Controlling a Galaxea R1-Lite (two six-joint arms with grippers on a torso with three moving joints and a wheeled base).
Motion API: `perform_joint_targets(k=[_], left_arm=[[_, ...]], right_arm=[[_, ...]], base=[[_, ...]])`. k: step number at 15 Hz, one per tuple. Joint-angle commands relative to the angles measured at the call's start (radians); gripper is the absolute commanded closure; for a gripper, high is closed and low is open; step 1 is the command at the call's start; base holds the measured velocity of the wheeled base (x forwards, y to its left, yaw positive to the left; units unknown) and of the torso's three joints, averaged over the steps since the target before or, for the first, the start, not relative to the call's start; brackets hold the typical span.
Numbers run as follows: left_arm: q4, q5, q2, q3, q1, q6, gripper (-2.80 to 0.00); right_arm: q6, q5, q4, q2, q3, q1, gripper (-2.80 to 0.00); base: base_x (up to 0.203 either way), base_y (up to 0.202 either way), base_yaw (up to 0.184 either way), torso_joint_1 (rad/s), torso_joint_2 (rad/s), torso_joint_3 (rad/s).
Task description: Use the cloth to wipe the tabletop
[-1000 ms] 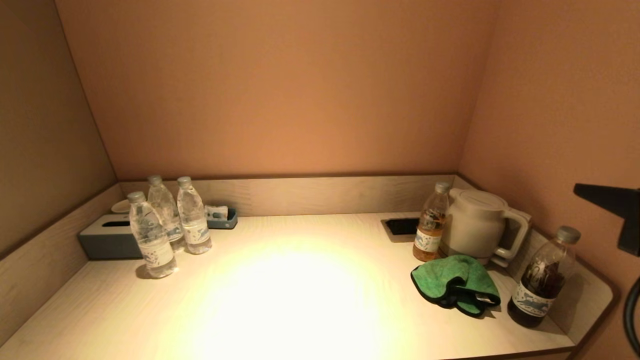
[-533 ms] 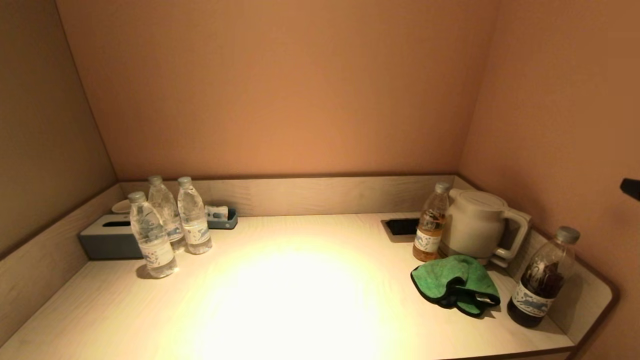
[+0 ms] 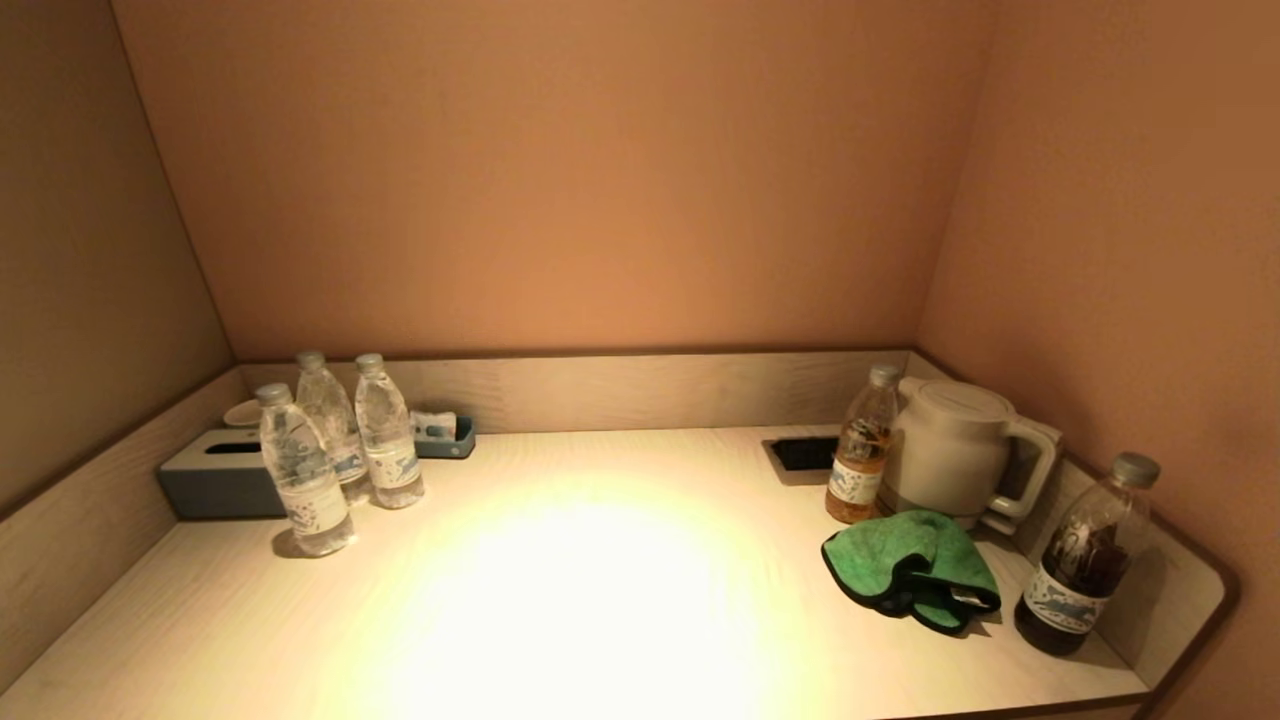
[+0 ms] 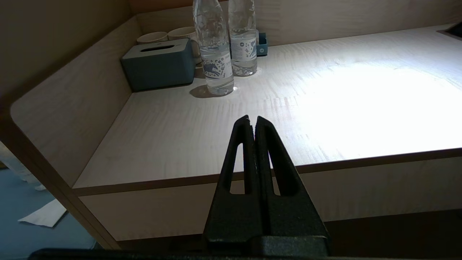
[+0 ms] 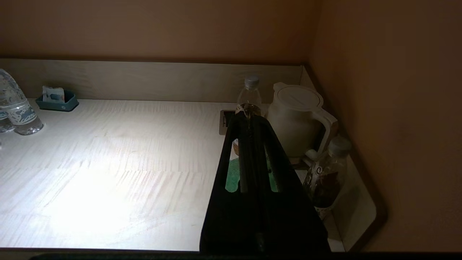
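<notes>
A crumpled green cloth [image 3: 910, 566] with a dark edge lies on the pale wooden tabletop [image 3: 600, 590] at the right, in front of the kettle. Neither gripper shows in the head view. My right gripper [image 5: 248, 117] is shut and empty, pulled back above the table's front edge; bits of the green cloth [image 5: 233, 175] show through its finger slots. My left gripper [image 4: 252, 120] is shut and empty, held in front of the tabletop's front left edge [image 4: 325, 166], off the table.
A white kettle [image 3: 950, 445], an amber drink bottle [image 3: 860, 445] and a dark drink bottle [image 3: 1085, 555] crowd the right corner. Three water bottles [image 3: 300, 470], a grey tissue box [image 3: 215, 475] and a small blue tray [image 3: 440, 435] stand at back left. A recessed socket [image 3: 805, 455] is at the back.
The right arm, seen at the right edge of the head view a second ago, has drawn back out of that view. The cloth and the bottles have not moved.
</notes>
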Motion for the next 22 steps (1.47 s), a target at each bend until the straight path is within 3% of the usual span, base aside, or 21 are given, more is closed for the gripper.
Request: perform_joint_targets(k=[1, 7, 15, 22], left_arm=[[0.0, 0.0, 0.001, -0.001, 0.0, 0.0, 0.0], [0.0, 0.0, 0.001, -0.001, 0.0, 0.0, 0.0], [0.0, 0.0, 0.001, -0.001, 0.0, 0.0, 0.0], [0.0, 0.0, 0.001, -0.001, -0.001, 0.0, 0.0]], right_arm=[[0.0, -0.003, 0.0, -0.022, 0.009, 0.001, 0.0], [-0.01, -0.007, 0.0, -0.084, 0.037, 0.0, 0.0], [-0.057, -0.015, 0.0, -0.267, 0.207, -0.004, 0.0], [-0.074, -0.016, 0.001, -0.331, 0.278, -0.006, 0.0]], base=[[0.0, 0.0, 0.0, 0.0, 0.0, 0.0], [0.0, 0.0, 0.0, 0.0, 0.0, 0.0], [0.0, 0.0, 0.0, 0.0, 0.0, 0.0], [0.0, 0.0, 0.0, 0.0, 0.0, 0.0]])
